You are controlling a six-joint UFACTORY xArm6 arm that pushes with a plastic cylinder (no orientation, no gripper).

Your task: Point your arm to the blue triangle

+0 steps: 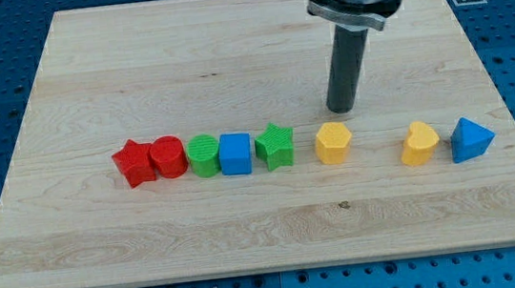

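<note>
The blue triangle lies at the right end of a row of blocks, near the board's right edge. My tip rests on the board just above the yellow hexagon, well to the left of the blue triangle. A yellow heart-shaped block sits right beside the blue triangle on its left, between it and my tip.
The row continues to the view's left: a green star, a blue cube, a green cylinder, a red cylinder and a red star. The wooden board lies on a blue perforated table.
</note>
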